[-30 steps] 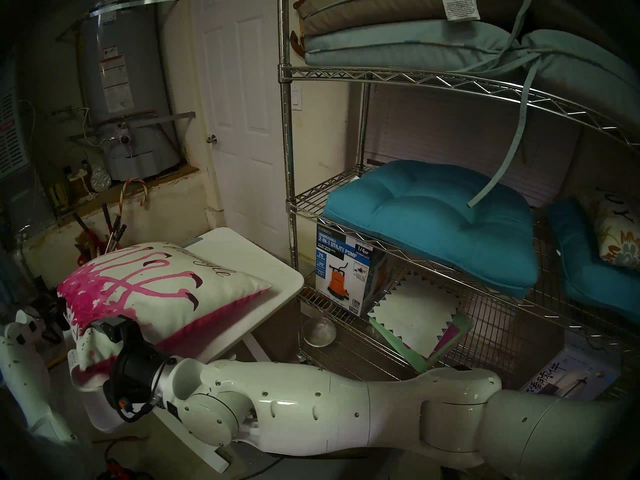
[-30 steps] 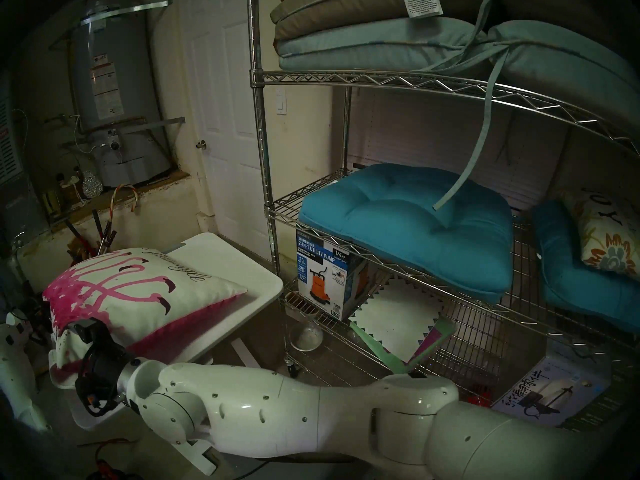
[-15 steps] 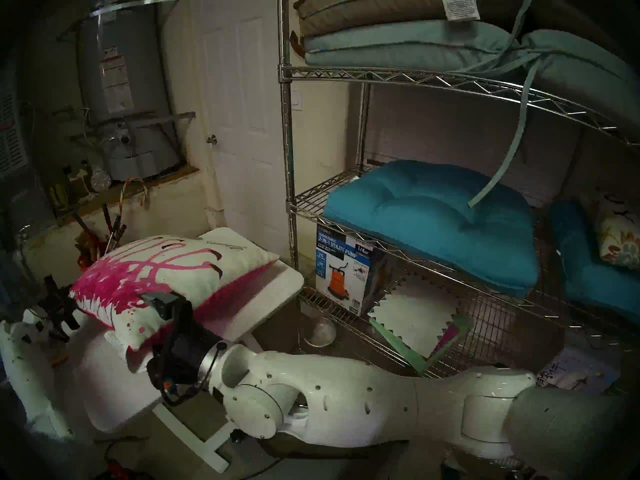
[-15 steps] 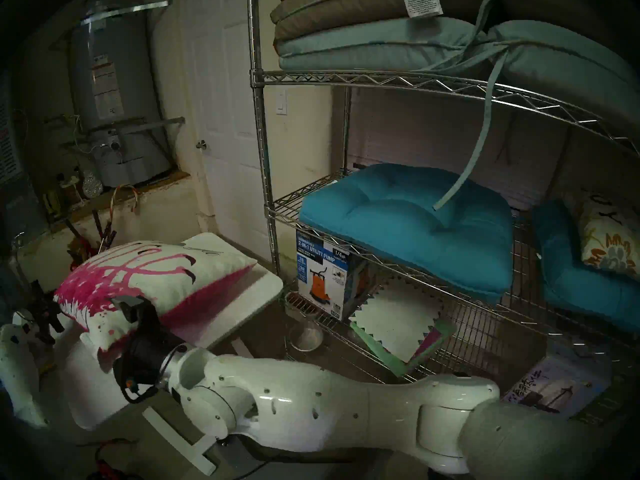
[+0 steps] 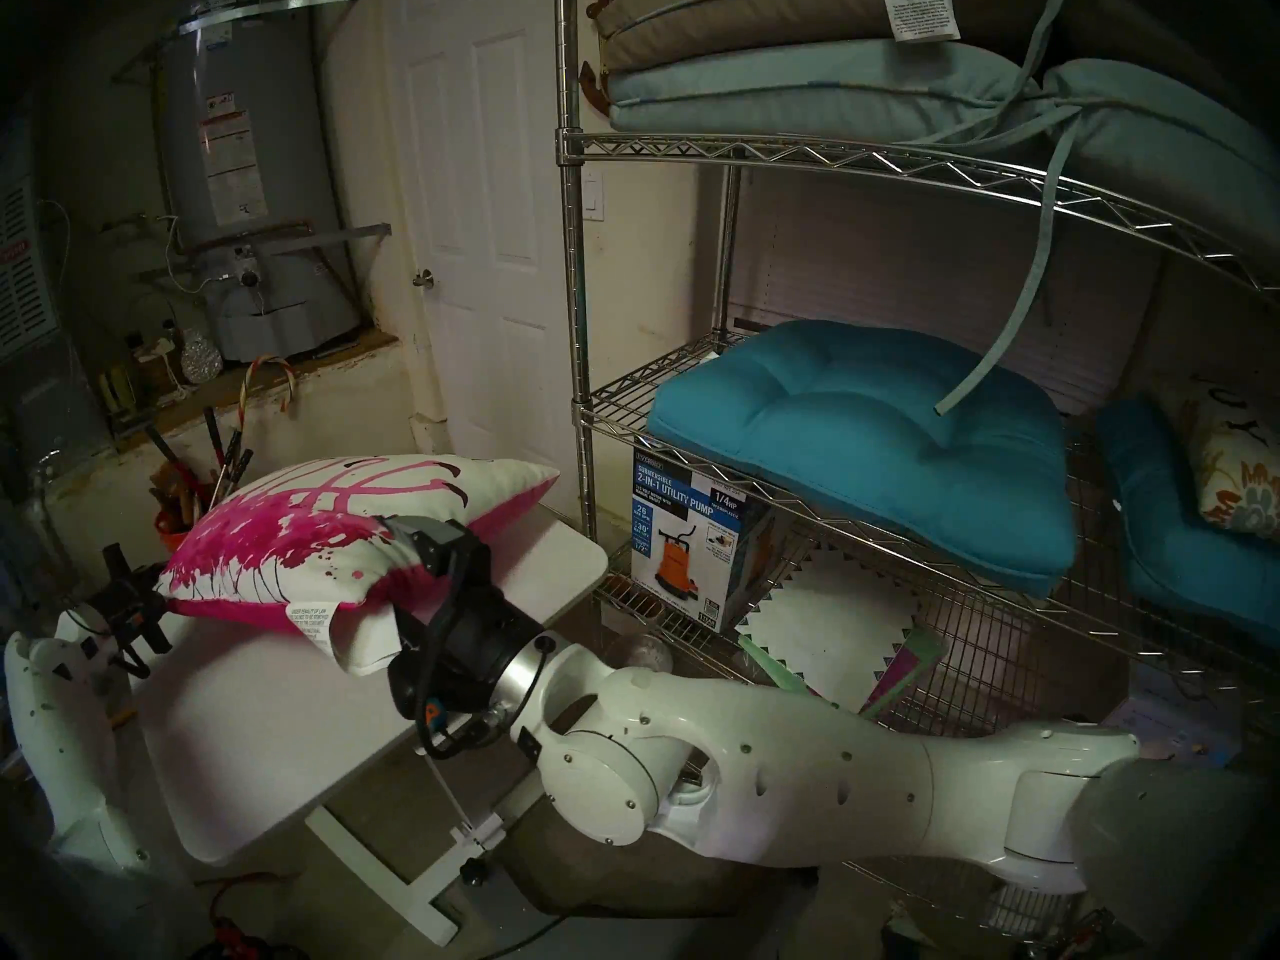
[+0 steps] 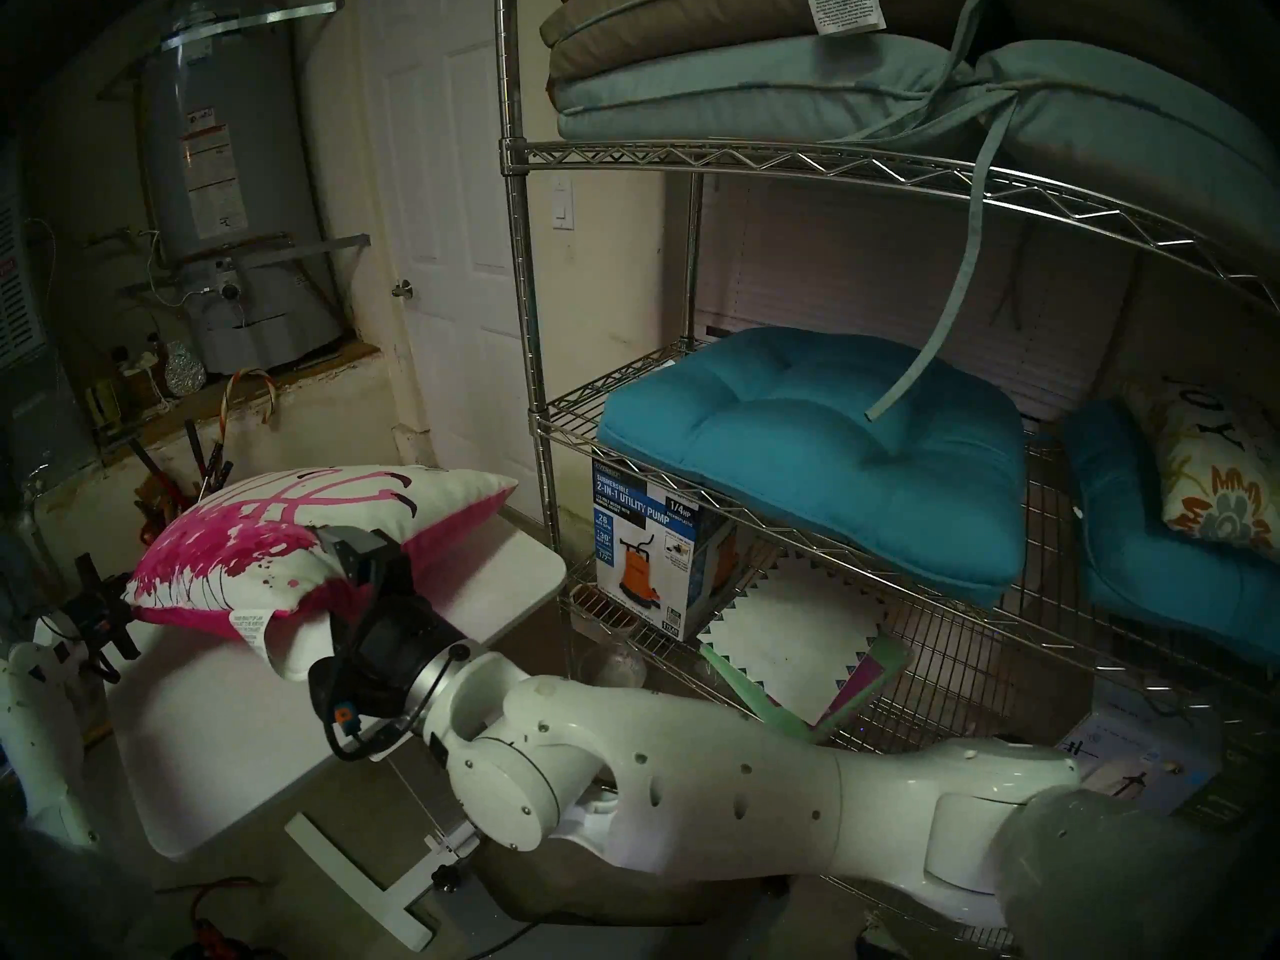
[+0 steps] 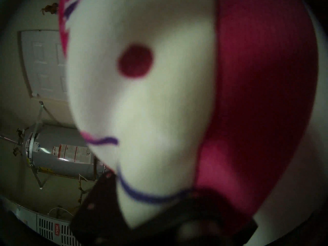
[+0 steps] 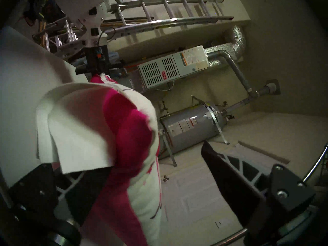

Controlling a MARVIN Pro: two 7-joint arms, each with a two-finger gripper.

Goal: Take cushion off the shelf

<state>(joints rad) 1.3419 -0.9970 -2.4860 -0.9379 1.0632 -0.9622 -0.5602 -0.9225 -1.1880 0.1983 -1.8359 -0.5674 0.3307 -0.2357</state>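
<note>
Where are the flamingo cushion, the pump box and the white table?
cushion (image 5: 298,543), head left view, on its pink-splattered top face.
pump box (image 5: 686,543), head left view, on its front panel.
table (image 5: 263,730), head left view, on bare top near the front edge.

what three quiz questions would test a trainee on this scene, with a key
1. True or false: the cushion is off the shelf.
2. The left gripper is: A) open; B) shut on the cushion; C) shut on nothing.
3. Which gripper has its jaws wide apart?

Key: 1 true; 2 B; 3 the right gripper.
</note>
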